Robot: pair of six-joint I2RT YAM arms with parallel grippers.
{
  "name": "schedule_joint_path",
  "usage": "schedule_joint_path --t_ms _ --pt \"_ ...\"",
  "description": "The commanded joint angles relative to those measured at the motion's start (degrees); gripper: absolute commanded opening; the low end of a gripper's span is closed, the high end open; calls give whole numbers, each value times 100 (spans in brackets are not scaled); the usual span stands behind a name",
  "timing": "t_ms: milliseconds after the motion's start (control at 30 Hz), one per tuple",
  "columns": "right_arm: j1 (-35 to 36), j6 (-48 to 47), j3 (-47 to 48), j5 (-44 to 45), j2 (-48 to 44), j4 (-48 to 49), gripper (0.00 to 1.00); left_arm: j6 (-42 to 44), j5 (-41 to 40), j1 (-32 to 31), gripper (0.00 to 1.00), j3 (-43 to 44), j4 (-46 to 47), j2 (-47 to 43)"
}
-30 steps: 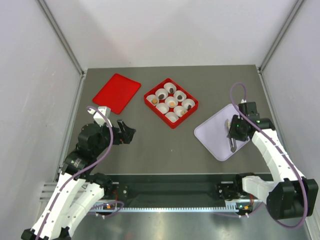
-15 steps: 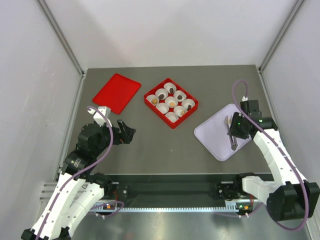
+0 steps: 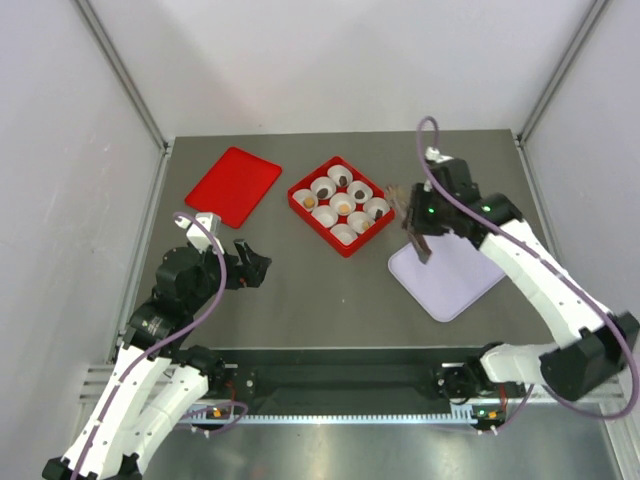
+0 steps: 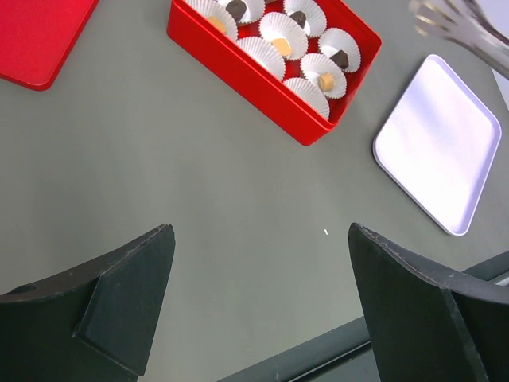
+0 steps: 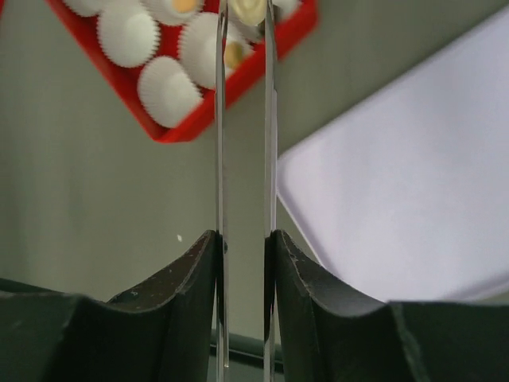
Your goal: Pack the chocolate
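The red box (image 3: 342,205) holds white paper cups, and several of them contain a chocolate, dark (image 4: 340,58) or tan (image 4: 326,80). My right gripper (image 5: 242,239) is shut on a pair of metal tongs (image 5: 220,127). In the top view it (image 3: 420,218) hovers just right of the box, and the tong tips reach over the box's near-right corner. Between the tips a pale roundish piece (image 5: 248,9) shows, cut off by the frame's top edge. My left gripper (image 4: 258,239) is open and empty, high over the bare table left of the box (image 4: 254,87).
A lavender tray (image 3: 447,270) lies on the table to the right of the box, with nothing on it. A red lid (image 3: 232,185) lies flat at the back left. Grey walls close in the table on three sides.
My right arm has swung left and back with the tongs, from over the lavender tray to the right edge of the red box. The left arm has not moved.
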Motion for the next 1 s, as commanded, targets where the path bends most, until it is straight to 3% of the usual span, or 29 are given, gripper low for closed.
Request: schedule_joint_path --t_ms 0,200,400,967 --pt "625 206 602 216 797 647 33 15 -71 -4 95 10 151 20" --pt "1399 -31 1323 322 2159 1280 34 6 -186 -4 95 19 125 19" --pt "1673 -215 1842 401 2953 1473 34 -3 -238 -4 95 19 107 19" --pt "1866 -57 1597 558 3121 1491 36 6 -159 -4 95 27 125 20"
